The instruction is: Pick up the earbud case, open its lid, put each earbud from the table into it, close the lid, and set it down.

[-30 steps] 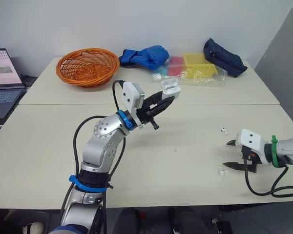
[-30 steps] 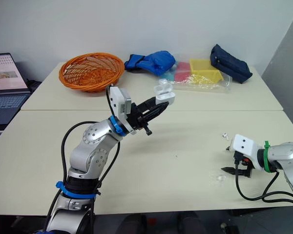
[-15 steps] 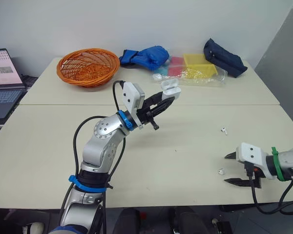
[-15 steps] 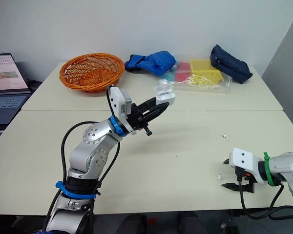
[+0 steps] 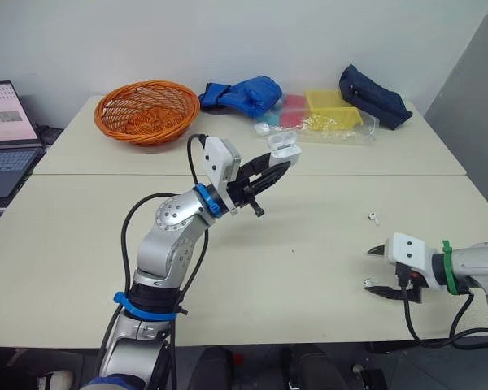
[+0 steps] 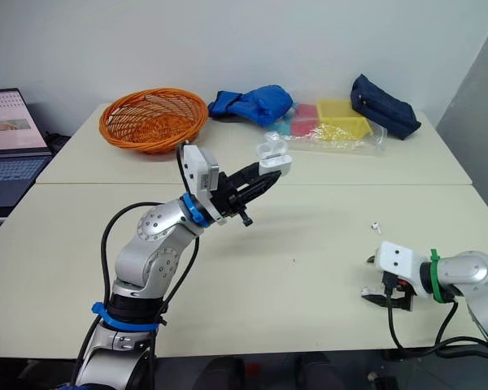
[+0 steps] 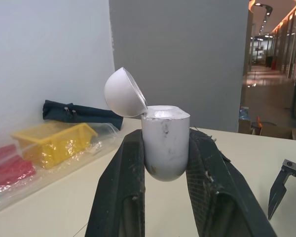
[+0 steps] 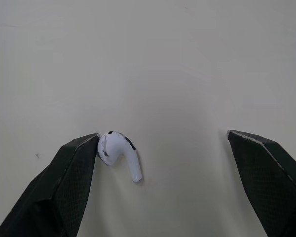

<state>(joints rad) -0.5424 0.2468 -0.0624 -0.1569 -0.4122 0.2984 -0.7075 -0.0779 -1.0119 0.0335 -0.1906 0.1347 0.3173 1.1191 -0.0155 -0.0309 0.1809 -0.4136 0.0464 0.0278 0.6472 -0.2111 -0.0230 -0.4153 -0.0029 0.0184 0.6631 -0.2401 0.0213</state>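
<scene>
My left gripper (image 5: 278,165) is raised above the table's middle, shut on the white earbud case (image 5: 283,148). The case (image 7: 165,143) stands upright between the fingers with its lid tipped open. Near the table's right front, my right gripper (image 5: 368,268) is open and low over the tabletop. In the right wrist view a white earbud (image 8: 119,150) lies on the table between its fingers, touching one fingertip (image 8: 84,148) and well apart from the other. A second earbud (image 5: 373,217) lies on the table a little farther back.
Along the back of the far table sit an orange basket (image 5: 146,110), a blue bag (image 5: 244,93), yellow and red boxes in clear plastic (image 5: 329,110) and a dark blue pouch (image 5: 374,96). A laptop (image 5: 4,138) stands at the far left.
My right gripper has moved left and down, so the near earbud now lies between its open fingers. The left arm and the case have not moved.
</scene>
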